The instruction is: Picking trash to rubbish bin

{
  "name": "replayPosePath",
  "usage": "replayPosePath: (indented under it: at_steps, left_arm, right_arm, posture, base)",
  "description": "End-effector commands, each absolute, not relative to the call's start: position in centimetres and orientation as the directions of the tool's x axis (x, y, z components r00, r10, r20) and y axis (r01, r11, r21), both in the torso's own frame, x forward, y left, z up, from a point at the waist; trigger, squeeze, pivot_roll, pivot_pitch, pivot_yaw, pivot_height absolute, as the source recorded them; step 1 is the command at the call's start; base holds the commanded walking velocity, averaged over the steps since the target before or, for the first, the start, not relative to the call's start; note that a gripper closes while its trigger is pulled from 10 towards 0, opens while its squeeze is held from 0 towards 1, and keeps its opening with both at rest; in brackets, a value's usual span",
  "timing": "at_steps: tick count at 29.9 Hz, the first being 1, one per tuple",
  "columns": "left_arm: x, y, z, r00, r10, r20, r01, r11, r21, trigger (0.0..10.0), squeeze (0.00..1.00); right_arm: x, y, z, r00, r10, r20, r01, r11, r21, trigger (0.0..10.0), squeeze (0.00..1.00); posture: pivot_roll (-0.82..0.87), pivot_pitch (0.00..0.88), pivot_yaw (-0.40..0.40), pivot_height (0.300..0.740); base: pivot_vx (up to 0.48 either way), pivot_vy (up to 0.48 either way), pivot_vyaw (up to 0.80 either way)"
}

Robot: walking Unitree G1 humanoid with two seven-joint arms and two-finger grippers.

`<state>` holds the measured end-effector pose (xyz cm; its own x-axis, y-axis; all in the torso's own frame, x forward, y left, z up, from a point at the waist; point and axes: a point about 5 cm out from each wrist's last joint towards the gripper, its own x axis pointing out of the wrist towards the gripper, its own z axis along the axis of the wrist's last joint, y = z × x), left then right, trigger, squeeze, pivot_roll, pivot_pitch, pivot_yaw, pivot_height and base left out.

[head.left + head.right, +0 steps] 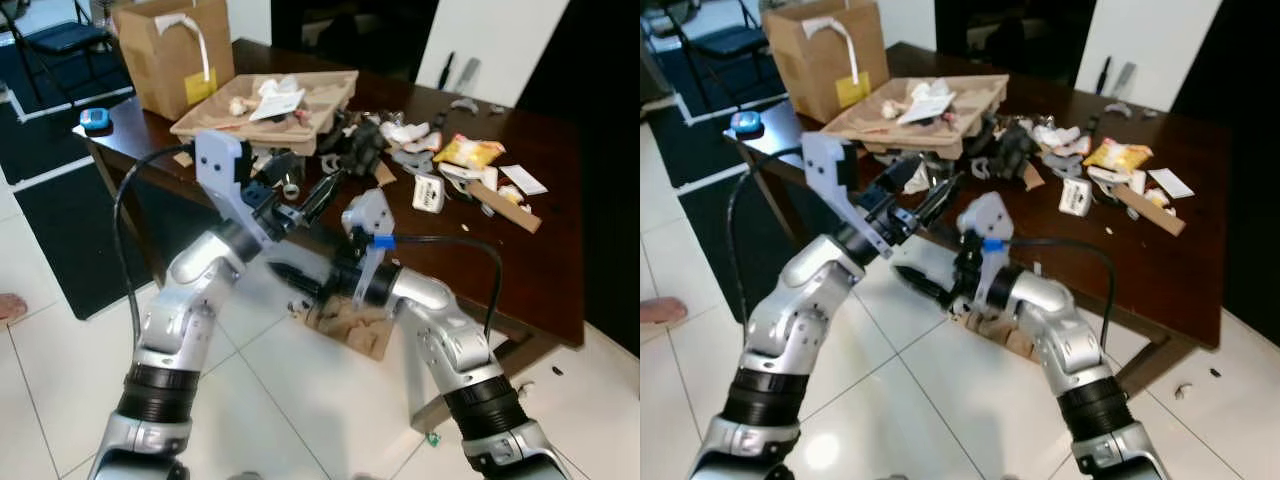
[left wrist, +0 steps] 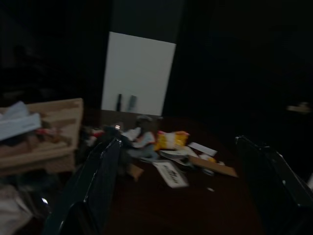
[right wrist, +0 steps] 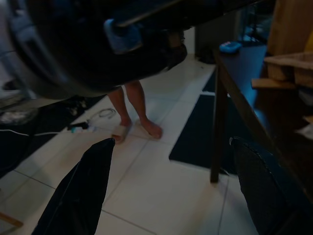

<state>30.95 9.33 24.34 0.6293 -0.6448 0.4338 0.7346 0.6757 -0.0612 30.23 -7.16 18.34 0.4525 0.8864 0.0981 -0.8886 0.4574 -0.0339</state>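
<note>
My left tool, spread wide and empty, faces the yellow crinkled snack wrapper lying ahead across the dark wooden desk, nearer than my open right tool.

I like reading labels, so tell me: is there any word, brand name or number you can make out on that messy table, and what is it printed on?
None can be read.
Yellow snack packet: print blurred.
White card: dark marks too small.
Yellow label on the cardboard box: no legible text.
</note>
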Motion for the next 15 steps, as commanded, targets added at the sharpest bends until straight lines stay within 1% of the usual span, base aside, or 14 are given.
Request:
replayPosePath:
  at_steps: [1,2,3,4,5,6,7,9,10,11,12,13,14,15]
  left_arm:
    - [31.0,9.3,24.4,0.629,-0.648,0.43,0.73,0.682,-0.04,10.0,0.0]
    - [31.0,9.3,24.4,0.629,-0.648,0.43,0.73,0.682,-0.04,10.0,0.0]
    - [31.2,9.5,24.5,0.634,-0.641,0.432,0.725,0.687,-0.045,10.0,0.0]
    - [31.2,9.5,24.5,0.634,-0.641,0.432,0.725,0.687,-0.045,10.0,0.0]
    - [31.3,9.8,24.5,0.641,-0.633,0.434,0.718,0.694,-0.05,10.0,0.0]
    - [31.3,9.8,24.5,0.641,-0.633,0.434,0.718,0.694,-0.05,10.0,0.0]
    - [31.5,10.1,24.5,0.651,-0.624,0.433,0.711,0.701,-0.058,10.0,0.0]
    - [31.5,10.1,24.5,0.651,-0.624,0.433,0.711,0.701,-0.058,10.0,0.0]
    - [31.8,10.3,24.5,0.666,-0.61,0.43,0.698,0.712,-0.071,10.0,0.0]
    - [31.9,10.5,24.6,0.675,-0.6,0.429,0.688,0.722,-0.073,10.0,0.0]
    - [31.9,10.5,24.6,0.675,-0.6,0.429,0.688,0.722,-0.073,10.0,0.0]
    - [32.1,10.7,24.6,0.687,-0.586,0.43,0.675,0.734,-0.079,10.0,0.0]
    - [32.1,10.7,24.6,0.687,-0.586,0.43,0.675,0.734,-0.079,10.0,0.0]
    - [32.3,11.0,24.4,0.701,-0.576,0.42,0.66,0.747,-0.077,10.0,0.0]
  right_arm:
    - [29.7,-7.4,18.4,0.425,0.9,0.1,-0.903,0.429,-0.029,10.0,0.0]
    - [29.7,-7.4,18.4,0.425,0.9,0.1,-0.903,0.429,-0.029,10.0,0.0]
    - [29.2,-7.4,18.4,0.381,0.919,0.106,-0.923,0.384,-0.015,10.0,0.0]
    - [29.2,-7.4,18.4,0.381,0.919,0.106,-0.923,0.384,-0.015,10.0,0.0]
    - [28.5,-7.4,18.5,0.326,0.939,0.114,-0.945,0.328,-0.003,10.0,0.0]
    - [28.5,-7.4,18.5,0.326,0.939,0.114,-0.945,0.328,-0.003,10.0,0.0]
    - [28.2,-7.4,18.5,0.3,0.947,0.119,-0.953,0.302,0.003,10.0,0.0]
    - [28.2,-7.4,18.5,0.3,0.947,0.119,-0.953,0.302,0.003,10.0,0.0]
    - [28.5,-7.6,18.3,0.325,0.939,0.109,-0.945,0.328,-0.005,10.0,0.0]
    - [29.2,-7.8,18.1,0.386,0.917,0.101,-0.921,0.39,-0.022,10.0,0.0]
    - [29.2,-7.8,18.1,0.386,0.917,0.101,-0.921,0.39,-0.022,10.0,0.0]
    - [30.4,-8.3,18.1,0.481,0.871,0.101,-0.874,0.486,-0.029,10.0,0.0]
    - [30.4,-8.3,18.1,0.481,0.871,0.101,-0.874,0.486,-0.029,10.0,0.0]
    - [31.8,-9.2,18.3,0.588,0.8,0.119,-0.805,0.593,-0.008,10.0,0.0]
  posture:
    - [0.07,0.096,0.007,0.74]
    - [0.07,0.096,0.007,0.74]
    - [0.07,0.096,0.006,0.74]
    - [0.07,0.096,0.006,0.74]
    - [0.07,0.096,0.005,0.74]
    - [0.07,0.096,0.005,0.74]
    - [0.07,0.095,0.005,0.74]
    - [0.07,0.095,0.005,0.74]
    - [0.07,0.094,0.004,0.74]
    - [0.07,0.094,0.003,0.74]
    - [0.07,0.094,0.003,0.74]
    - [0.07,0.093,0.002,0.74]
    - [0.07,0.093,0.002,0.74]
    - [0.07,0.094,0.002,0.74]
  base:
    - [0.409,0.0,0.0]
    - [0.409,0.0,0.0]
    - [0.405,0.0,0.0]
    - [0.405,0.0,0.0]
    - [0.405,0.0,0.0]
    - [0.405,0.0,0.0]
    - [0.345,0.0,0.0]
    - [0.345,0.0,0.0]
    - [0.0,0.0,0.0]
    - [0.0,0.0,0.0]
    - [0.0,0.0,0.0]
    - [0.0,0.0,0.0]
    - [0.0,0.0,0.0]
    - [0.0,0.0,0.0]
